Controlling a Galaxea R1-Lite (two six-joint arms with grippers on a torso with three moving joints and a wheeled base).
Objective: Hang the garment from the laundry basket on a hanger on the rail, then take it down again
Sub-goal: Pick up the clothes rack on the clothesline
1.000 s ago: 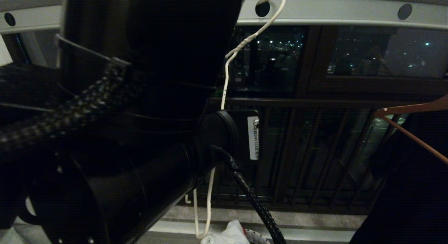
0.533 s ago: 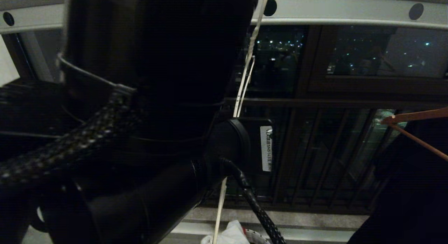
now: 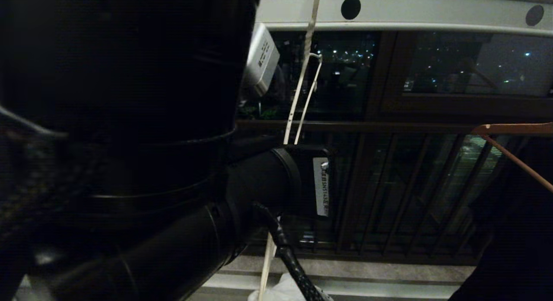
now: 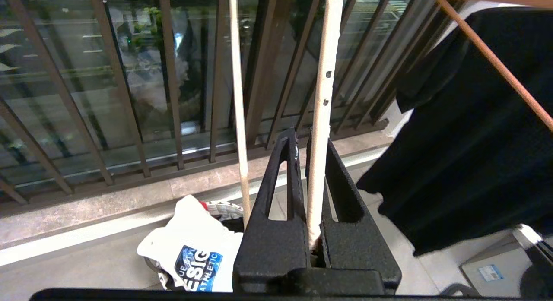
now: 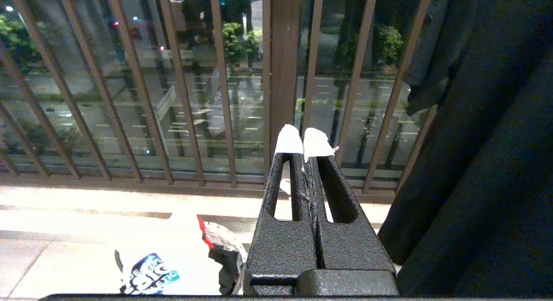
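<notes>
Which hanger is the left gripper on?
The cream wire hanger, clamped in the left gripper. The brown wooden hanger carries the black garment, ungripped.

Dark window (image 3: 471,63), city lights beyond, brown barred railing (image 4: 129,85) — pale stone floor (image 5: 65,214)

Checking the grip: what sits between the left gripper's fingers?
In the left wrist view, the left gripper has one wire of the cream-white hanger between its fingers; nothing else is there.
</notes>
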